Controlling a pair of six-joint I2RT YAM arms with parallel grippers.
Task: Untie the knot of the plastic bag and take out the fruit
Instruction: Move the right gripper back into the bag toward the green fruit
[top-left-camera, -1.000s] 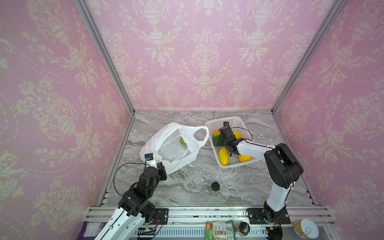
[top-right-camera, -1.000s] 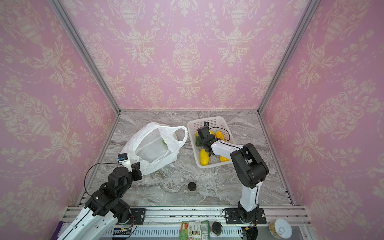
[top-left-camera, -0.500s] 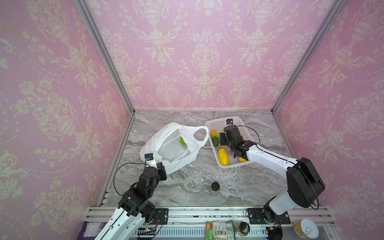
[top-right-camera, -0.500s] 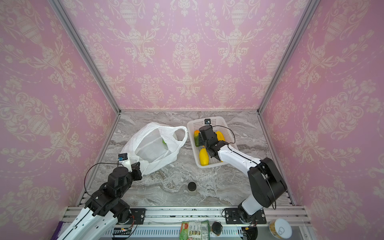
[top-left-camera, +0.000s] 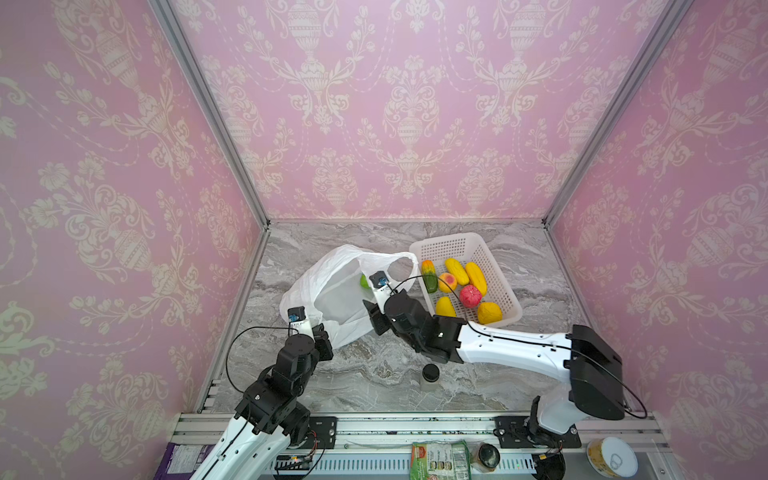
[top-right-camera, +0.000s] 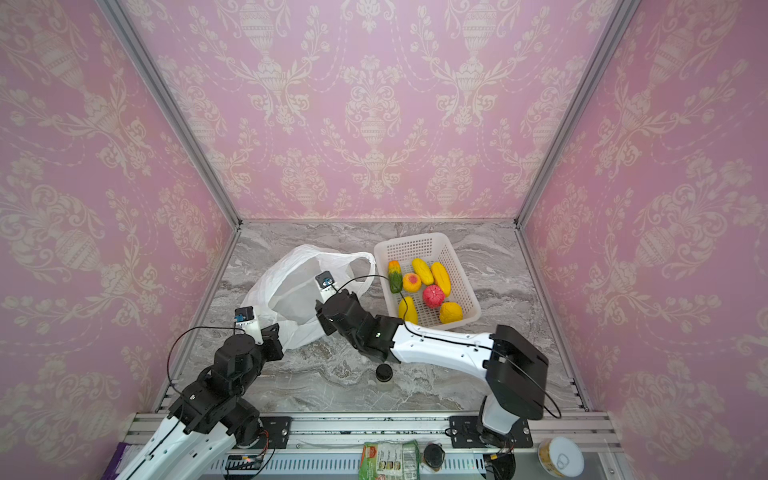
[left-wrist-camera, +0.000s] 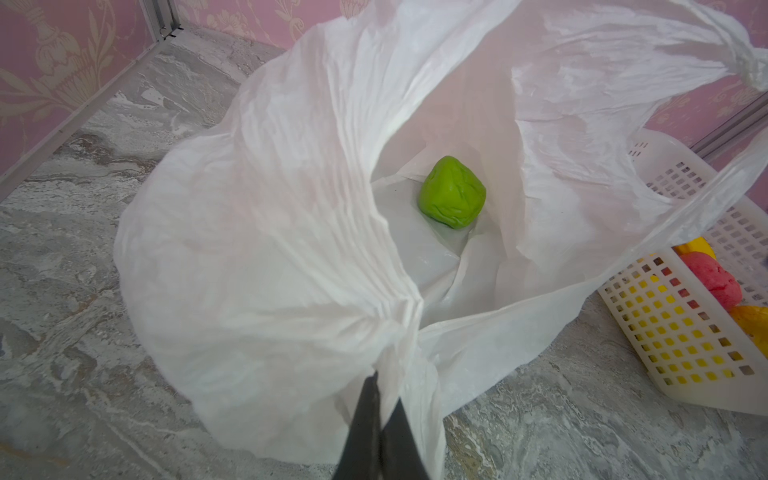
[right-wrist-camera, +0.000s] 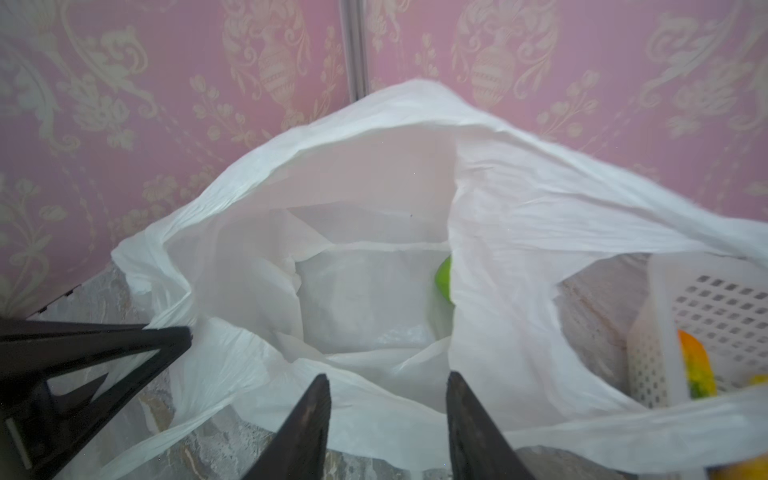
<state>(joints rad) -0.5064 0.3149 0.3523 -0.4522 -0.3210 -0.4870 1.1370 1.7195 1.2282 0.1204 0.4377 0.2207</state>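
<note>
Robot test cell in a lab, dressed as a room: pink patterned wallpaper panels (top-left-camera: 395, 104) on three sides, held in bare aluminium posts (top-left-camera: 208, 108); marble-print tabletop (top-left-camera: 374, 386); two robot arms (top-left-camera: 511, 353) mounted on a metal rail (top-left-camera: 415, 422) at the front edge; exposed cables (top-left-camera: 227, 361).

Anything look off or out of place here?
Nothing spilled or damaged. One oddity: a lumpy green fruit sits alone inside the open plastic bag, while the other fruit lie in the white basket.
</note>
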